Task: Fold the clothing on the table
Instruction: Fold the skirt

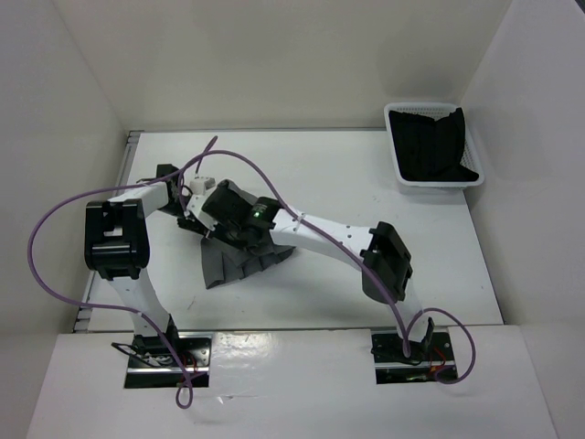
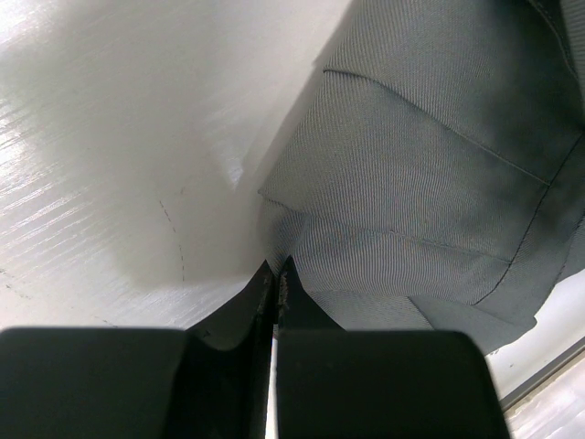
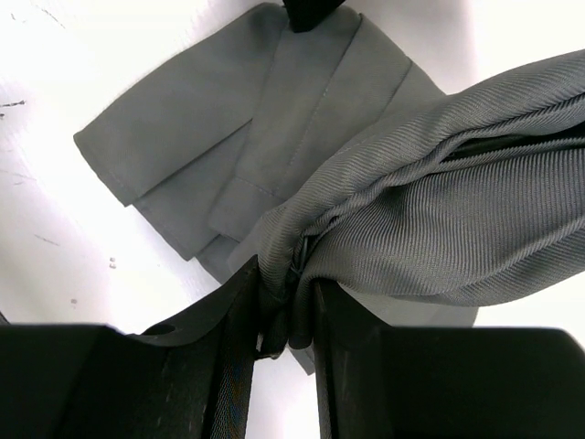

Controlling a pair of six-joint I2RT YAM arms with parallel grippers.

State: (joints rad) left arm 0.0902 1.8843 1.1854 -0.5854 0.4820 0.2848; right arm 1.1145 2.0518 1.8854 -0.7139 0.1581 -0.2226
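Note:
The clothing, a grey pleated skirt (image 1: 239, 265), lies partly lifted on the white table (image 1: 366, 183), left of centre. My right gripper (image 3: 288, 283) is shut on a bunched fold of the skirt (image 3: 439, 201), which hangs above its flat pleated part (image 3: 210, 146). My left gripper (image 2: 277, 265) is shut, its tips pinching a thin edge of the skirt (image 2: 420, 183) held just off the tabletop. From above, the left gripper (image 1: 196, 222) and right gripper (image 1: 224, 207) are close together over the skirt's far end and hide it.
A white mesh basket (image 1: 430, 183) holding black cloth (image 1: 434, 142) stands at the far right corner. Upright white walls (image 1: 64, 137) enclose the table on three sides. Purple cables (image 1: 55, 219) loop off both arms.

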